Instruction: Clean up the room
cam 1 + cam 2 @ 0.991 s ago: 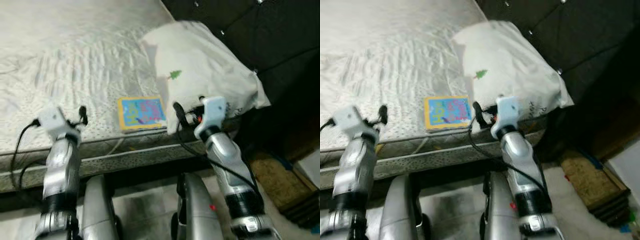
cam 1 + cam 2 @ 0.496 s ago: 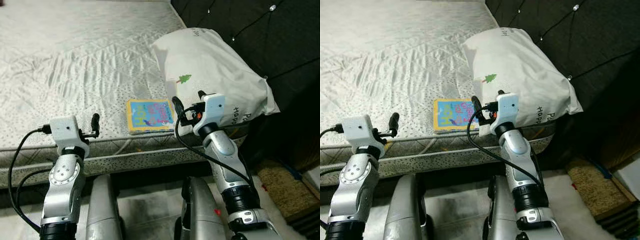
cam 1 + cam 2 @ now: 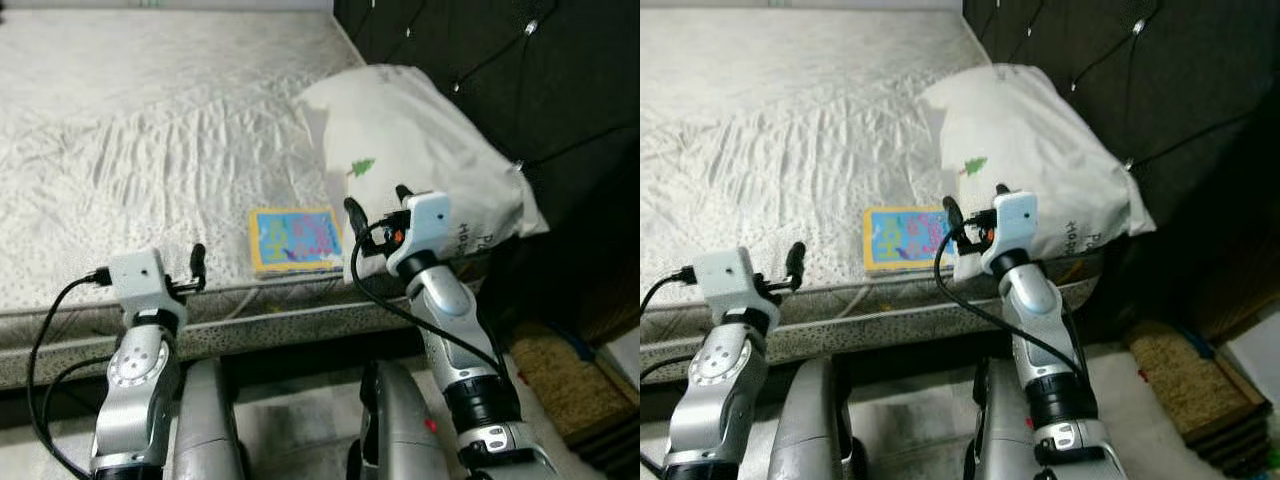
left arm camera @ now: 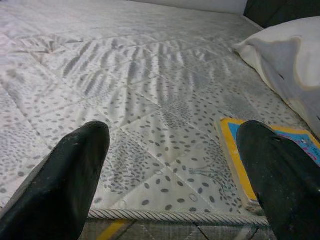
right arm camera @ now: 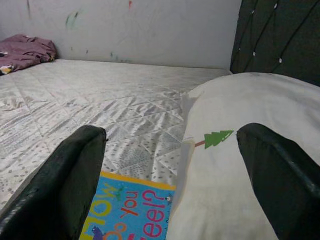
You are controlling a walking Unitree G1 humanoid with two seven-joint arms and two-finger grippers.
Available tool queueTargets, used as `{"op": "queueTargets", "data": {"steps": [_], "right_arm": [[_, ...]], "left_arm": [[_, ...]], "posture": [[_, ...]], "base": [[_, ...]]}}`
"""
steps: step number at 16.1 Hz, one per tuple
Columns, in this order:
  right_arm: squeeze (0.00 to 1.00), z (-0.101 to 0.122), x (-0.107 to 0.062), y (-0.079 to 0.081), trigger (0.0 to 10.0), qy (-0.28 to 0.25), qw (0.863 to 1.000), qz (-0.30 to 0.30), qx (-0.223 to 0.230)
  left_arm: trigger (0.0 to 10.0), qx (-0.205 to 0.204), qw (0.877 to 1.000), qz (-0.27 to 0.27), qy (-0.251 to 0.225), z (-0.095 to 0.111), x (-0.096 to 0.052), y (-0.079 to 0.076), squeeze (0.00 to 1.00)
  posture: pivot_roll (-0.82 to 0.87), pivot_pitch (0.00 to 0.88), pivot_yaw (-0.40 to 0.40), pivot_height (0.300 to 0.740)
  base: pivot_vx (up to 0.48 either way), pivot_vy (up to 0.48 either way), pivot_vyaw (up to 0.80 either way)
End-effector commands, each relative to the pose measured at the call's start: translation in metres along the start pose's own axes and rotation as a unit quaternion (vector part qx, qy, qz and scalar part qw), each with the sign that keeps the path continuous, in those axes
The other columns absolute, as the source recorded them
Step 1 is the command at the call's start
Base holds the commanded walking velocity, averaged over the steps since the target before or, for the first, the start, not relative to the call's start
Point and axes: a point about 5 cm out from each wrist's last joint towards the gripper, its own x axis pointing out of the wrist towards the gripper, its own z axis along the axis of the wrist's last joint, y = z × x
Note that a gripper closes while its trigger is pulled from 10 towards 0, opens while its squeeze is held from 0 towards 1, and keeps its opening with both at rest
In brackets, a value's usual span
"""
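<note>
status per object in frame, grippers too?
book: closed, flat on the mattress near its front edge, beside the pillow
pillow: lying against the dark headboard
mattress: bare, cover wrinkled
left gripper: open, at the mattress edge
right gripper: open, over book and pillow

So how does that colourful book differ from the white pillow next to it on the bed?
The book is small, flat and stiff, while the pillow is much bigger, puffy and soft. The book is bright blue with a yellow border and coloured lettering; the pillow is white with a little green tree print. The book lies near the mattress edge, and the pillow leans against the dark headboard. Both rest on the mattress, side by side.
</note>
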Motion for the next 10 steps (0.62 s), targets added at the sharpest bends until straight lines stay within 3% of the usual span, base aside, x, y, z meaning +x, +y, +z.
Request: {"op": "queueTargets", "data": {"steps": [1,6,10], "right_arm": [[0.0,0.005,-0.001,-0.003,10.0,-0.01,1.0,-0.004,-0.006],[0.0,0.007,0.0,-0.011,10.0,-0.015,0.999,-0.029,-0.023],[0.0,0.009,0.002,-0.011,10.0,-0.019,0.999,-0.03,-0.026]], "left_arm": [[10.0,0.003,1.0,0.0,-0.013,0.006,-0.001,-0.001,0.0],[10.0,-0.004,1.0,-0.009,-0.01,0.009,0.006,-0.002,0.0],[10.0,0.0,0.999,-0.045,-0.008,0.008,0.008,-0.017,0.0]], "posture": [[0.04,0.0,-0.057,0.623],[0.03,0.0,-0.041,0.678],[0.02,0.0,-0.039,0.738]], "base": [[0.0,0.0,0.0],[0.0,0.0,0.0],[0.0,0.0,0.0]]}}
